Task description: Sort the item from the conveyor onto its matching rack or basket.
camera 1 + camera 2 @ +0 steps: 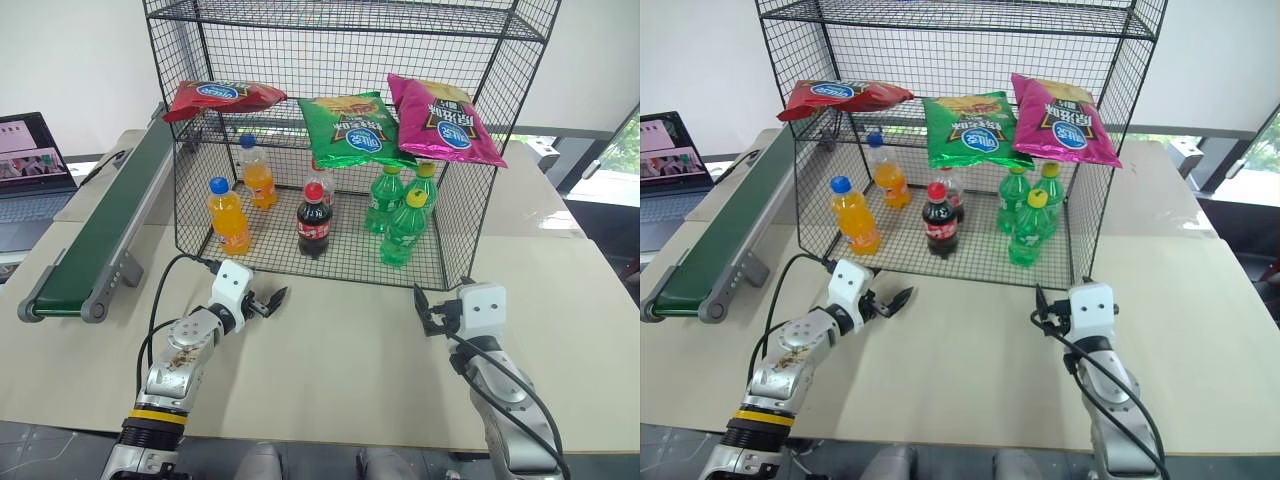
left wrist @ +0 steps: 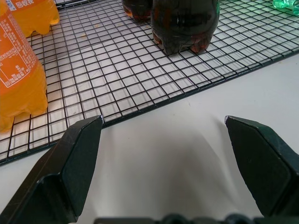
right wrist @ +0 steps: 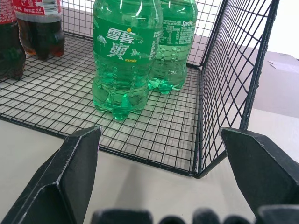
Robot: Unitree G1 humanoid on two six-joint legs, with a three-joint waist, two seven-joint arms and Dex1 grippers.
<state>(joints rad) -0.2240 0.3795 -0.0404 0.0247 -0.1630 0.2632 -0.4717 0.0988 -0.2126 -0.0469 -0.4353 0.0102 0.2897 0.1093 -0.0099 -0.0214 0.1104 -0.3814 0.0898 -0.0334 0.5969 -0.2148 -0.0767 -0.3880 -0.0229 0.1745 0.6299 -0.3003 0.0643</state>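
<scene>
From the head camera I see the whole layout: the black wire rack [image 1: 340, 150] stands at the back of the beige table [image 1: 350, 370], and the red chips bag [image 1: 222, 97] lies on the rack's middle tier at its left end, hanging a little over the left edge. Beside it on that tier lie a green chips bag [image 1: 355, 128] and a pink chips bag [image 1: 442, 120]. The conveyor [image 1: 100, 235] runs along the table's left side with nothing on its belt, and a laptop [image 1: 30, 165] sits further left.

The wrist cameras give me what the head view cannot: close looks at the rack's bottom tier. Past the left gripper [image 2: 163, 140] I see the base of an orange soda bottle [image 2: 18, 70] and a cola bottle [image 2: 184, 23] standing on the mesh, with the rack's front edge just ahead of the fingers. Past the right gripper [image 3: 161, 154] I see two green soda bottles [image 3: 126, 56] near the rack's front right corner post.

Both grippers hover just above the table in front of the rack, jaws spread wide, holding nothing and touching nothing.
</scene>
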